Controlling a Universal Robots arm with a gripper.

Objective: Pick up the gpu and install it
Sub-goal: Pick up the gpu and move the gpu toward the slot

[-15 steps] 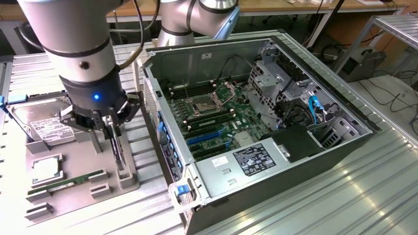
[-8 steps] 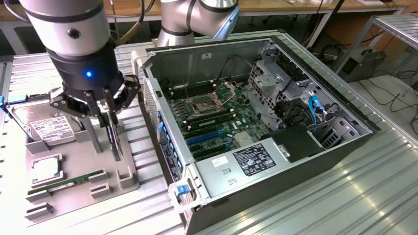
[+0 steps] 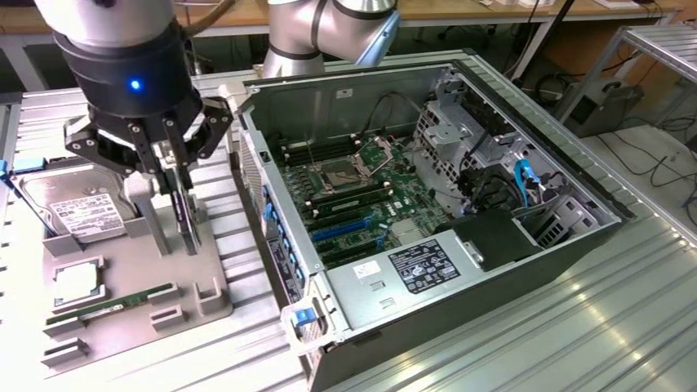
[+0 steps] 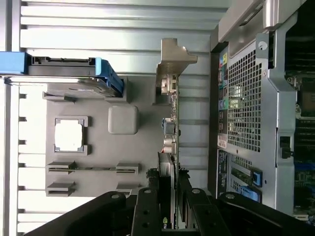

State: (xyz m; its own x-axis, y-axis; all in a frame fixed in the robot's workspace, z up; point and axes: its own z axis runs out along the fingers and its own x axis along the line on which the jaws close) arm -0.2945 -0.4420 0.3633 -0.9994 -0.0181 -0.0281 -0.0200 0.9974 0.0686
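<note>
The gpu (image 3: 191, 224) is a thin black card standing on edge in the grey holder tray (image 3: 142, 257), to the exterior view's left of the open computer case (image 3: 326, 98). My gripper (image 3: 178, 184) reaches down from above with its fingers shut on the card's upper edge. In the wrist view the gpu (image 4: 172, 123) runs edge-on away from the gripper (image 4: 170, 201), with its silvery bracket (image 4: 174, 59) at the far end. I cannot tell whether the card's lower edge has left its slot. Blue expansion slots (image 3: 343, 229) lie on the motherboard inside the case.
The holder tray (image 4: 98, 113) also carries a silver hard drive (image 3: 82, 208) with blue clips (image 4: 64, 69), a square processor chip (image 3: 78, 282) (image 4: 69, 135) and a green memory stick (image 3: 114, 302) (image 4: 93, 168). The case's perforated rear wall (image 4: 246, 98) stands close beside the card.
</note>
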